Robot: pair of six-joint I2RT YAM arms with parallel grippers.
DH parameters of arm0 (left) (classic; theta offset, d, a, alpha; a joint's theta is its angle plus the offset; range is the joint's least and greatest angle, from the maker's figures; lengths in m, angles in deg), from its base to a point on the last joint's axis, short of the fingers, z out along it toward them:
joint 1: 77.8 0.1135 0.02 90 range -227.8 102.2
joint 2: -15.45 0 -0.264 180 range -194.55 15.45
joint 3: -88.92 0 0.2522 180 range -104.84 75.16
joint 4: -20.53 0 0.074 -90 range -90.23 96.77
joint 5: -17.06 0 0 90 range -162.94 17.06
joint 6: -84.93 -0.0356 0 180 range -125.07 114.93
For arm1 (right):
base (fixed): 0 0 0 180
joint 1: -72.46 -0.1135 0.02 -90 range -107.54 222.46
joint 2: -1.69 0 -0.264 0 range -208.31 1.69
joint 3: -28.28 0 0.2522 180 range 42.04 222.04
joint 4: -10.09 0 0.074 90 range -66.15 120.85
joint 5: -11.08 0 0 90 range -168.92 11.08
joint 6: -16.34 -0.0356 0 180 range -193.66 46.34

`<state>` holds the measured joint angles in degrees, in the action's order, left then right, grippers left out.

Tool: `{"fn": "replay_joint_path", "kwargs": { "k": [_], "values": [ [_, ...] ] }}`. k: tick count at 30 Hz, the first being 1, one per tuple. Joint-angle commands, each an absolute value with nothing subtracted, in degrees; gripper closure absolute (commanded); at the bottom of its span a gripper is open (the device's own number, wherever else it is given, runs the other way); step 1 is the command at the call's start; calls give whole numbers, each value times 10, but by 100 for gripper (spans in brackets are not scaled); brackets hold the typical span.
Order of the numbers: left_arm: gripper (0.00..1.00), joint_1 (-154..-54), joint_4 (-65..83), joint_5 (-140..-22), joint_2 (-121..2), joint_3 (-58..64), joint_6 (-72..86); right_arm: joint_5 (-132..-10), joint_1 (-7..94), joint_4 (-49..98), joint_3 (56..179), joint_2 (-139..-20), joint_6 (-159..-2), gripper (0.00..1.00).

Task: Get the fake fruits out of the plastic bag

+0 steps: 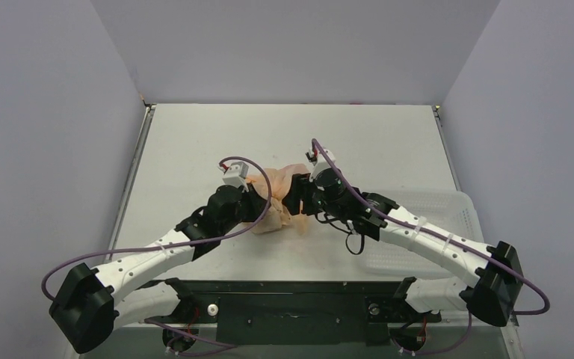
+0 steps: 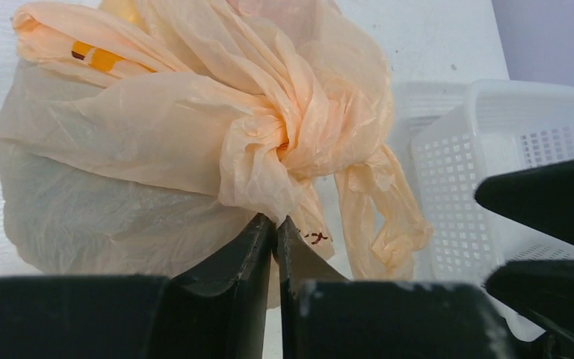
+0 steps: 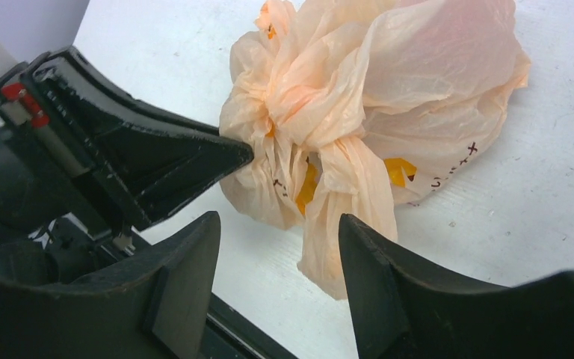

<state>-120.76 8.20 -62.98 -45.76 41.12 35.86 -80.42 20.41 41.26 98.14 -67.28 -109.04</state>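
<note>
The plastic bag [image 1: 278,196], pale peach with yellow banana prints, is held up knotted above the table between my two grippers. In the left wrist view the bag [image 2: 194,127] fills the frame and my left gripper [image 2: 276,222] is shut on a fold of it just below the knot. In the right wrist view the bag [image 3: 389,105] lies ahead. My right gripper [image 3: 280,224] is open, with a hanging handle strip of the bag just past its fingertips. The left gripper's fingers [image 3: 194,161] show there, pinching the bag's side. The fake fruits are hidden inside the bag.
A white perforated tray [image 1: 426,224] sits at the right under the right arm; it also shows in the left wrist view [image 2: 493,164]. The table's black front edge [image 3: 254,336] runs well clear of the right gripper. Grey walls enclose the table.
</note>
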Motion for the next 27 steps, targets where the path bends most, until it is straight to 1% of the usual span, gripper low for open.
{"fn": "replay_joint_path", "kwargs": {
  "k": [1,2,7,13,15,16,18,21,24,27],
  "values": [
    [97,-1207,154,-669,-461,422,376,-860,207,419,1027,-719,-1113,45],
    [100,-1208,160,-675,-455,431,380,-869,207,423,1033,-725,-1121,45],
    [100,-1208,213,-689,-438,470,413,-887,203,413,1041,-757,-1167,45],
    [100,-1208,237,-698,-444,486,421,-899,195,411,1051,-783,-1168,48],
    [100,-1208,238,-701,-445,486,420,-903,195,411,1051,-791,-1175,52],
    [100,-1208,239,-703,-444,487,420,-903,194,410,1051,-795,-1178,57],
    [100,-1208,243,-706,-445,487,420,-899,194,402,1048,-805,-1183,59],
    [100,-1208,241,-708,-443,493,428,-891,194,396,1053,-819,-1182,58],
    [100,-1208,238,-709,-430,503,432,-883,194,392,1056,-831,-1181,54],
    [100,-1208,238,-713,-423,513,431,-877,194,392,1061,-839,-1180,52]
  ]
}}
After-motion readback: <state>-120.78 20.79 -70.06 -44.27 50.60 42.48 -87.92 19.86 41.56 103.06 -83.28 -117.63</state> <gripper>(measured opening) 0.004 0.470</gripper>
